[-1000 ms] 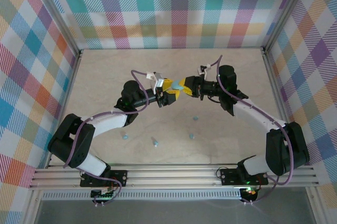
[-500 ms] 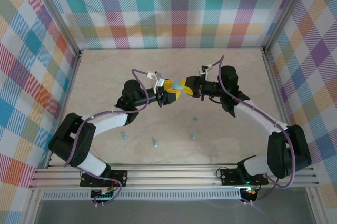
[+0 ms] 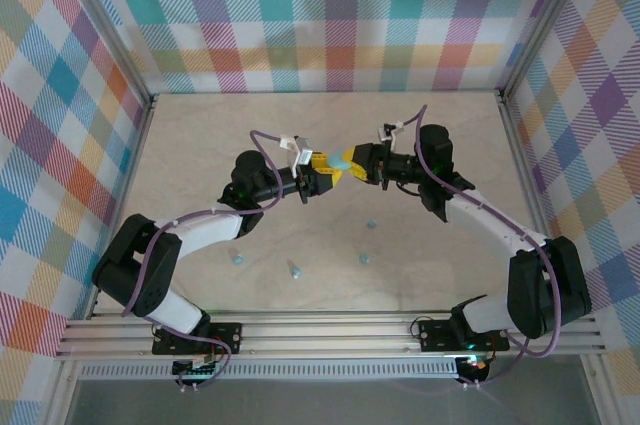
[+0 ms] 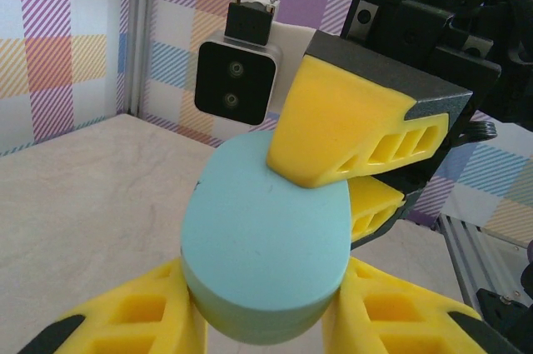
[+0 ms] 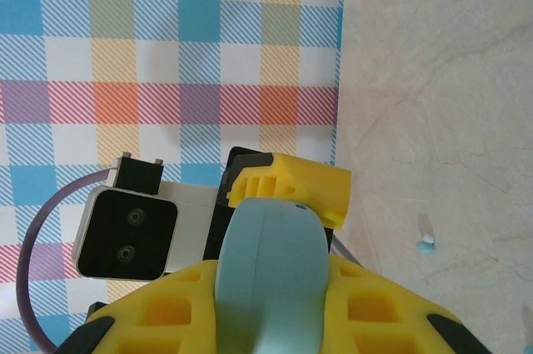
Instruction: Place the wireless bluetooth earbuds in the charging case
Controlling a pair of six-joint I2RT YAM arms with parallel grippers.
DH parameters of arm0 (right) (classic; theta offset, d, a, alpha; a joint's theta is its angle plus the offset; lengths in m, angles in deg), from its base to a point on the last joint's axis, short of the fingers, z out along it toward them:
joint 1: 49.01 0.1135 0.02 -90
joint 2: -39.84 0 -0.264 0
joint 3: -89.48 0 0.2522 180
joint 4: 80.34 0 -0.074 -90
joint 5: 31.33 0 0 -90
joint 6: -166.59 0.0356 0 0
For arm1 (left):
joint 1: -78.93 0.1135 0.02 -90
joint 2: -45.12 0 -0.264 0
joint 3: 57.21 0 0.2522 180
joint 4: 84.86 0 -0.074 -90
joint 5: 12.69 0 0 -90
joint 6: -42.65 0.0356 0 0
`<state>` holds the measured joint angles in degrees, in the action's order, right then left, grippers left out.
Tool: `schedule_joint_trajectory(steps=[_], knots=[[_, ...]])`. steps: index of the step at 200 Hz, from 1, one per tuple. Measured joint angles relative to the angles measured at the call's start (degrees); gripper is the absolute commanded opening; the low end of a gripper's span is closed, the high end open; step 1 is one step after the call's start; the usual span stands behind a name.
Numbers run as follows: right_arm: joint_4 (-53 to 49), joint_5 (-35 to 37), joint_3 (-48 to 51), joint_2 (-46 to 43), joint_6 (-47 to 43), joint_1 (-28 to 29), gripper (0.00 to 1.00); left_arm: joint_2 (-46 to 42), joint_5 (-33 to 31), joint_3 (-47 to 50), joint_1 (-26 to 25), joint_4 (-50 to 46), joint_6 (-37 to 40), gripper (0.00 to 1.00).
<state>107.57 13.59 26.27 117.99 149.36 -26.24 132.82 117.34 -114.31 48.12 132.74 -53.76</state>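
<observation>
The charging case [image 3: 340, 160] is a light-blue oval, shut, held in the air over the middle of the table between both arms. My left gripper [image 3: 327, 169] grips it from the left; in the left wrist view its yellow fingers [image 4: 150, 325] press both sides of the case [image 4: 266, 237]. My right gripper [image 3: 353, 162] is shut on the case [image 5: 271, 279] from the right, its fingers [image 4: 333, 137] pinching the far end. Several tiny light-blue earbuds lie on the table below: one [image 3: 371, 224], another [image 3: 365, 258], a third [image 3: 295, 269], and one [image 5: 426, 242] beside the right wrist.
One of the earbuds lies near the left arm's forearm. Checked cloth walls with metal posts [image 3: 150, 105] enclose the beige table [image 3: 250, 125]. The aluminium rail [image 3: 330, 330] carrying both bases runs along the near edge.
My left gripper's jaws have closed in on the case. Both arms and the case stay almost in place; the earbuds on the table have not moved.
</observation>
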Motion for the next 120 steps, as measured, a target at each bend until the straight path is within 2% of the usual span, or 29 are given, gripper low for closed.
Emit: schedule_joint_trajectory(steps=[23,56,86,95,120], knots=[[-0.37,-0.11,0.00,0.00,-0.46,0.07,0.47,-0.15,0.00,0.00,0.00,-0.37,0.13,0.18],[-4.35,-0.59,-0.55,-0.37,-5.16,0.07,0.54,-2.32,-0.22,0.02,0.02,-3.63,1.57,0.16],[-15.17,1.05,-3.87,-5.38,-15.93,-1.38,0.66,-6.49,-0.52,0.46,0.46,-7.56,3.17,0.17],[-18.47,1.95,-5.44,-7.48,-20.06,-1.88,0.66,-8.15,-0.50,0.74,0.63,-9.09,3.72,0.17],[-25.38,4.61,-9.77,-13.03,-32.46,-2.60,0.58,-12.68,-0.28,0.81,0.94,-15.45,6.27,0.17]])
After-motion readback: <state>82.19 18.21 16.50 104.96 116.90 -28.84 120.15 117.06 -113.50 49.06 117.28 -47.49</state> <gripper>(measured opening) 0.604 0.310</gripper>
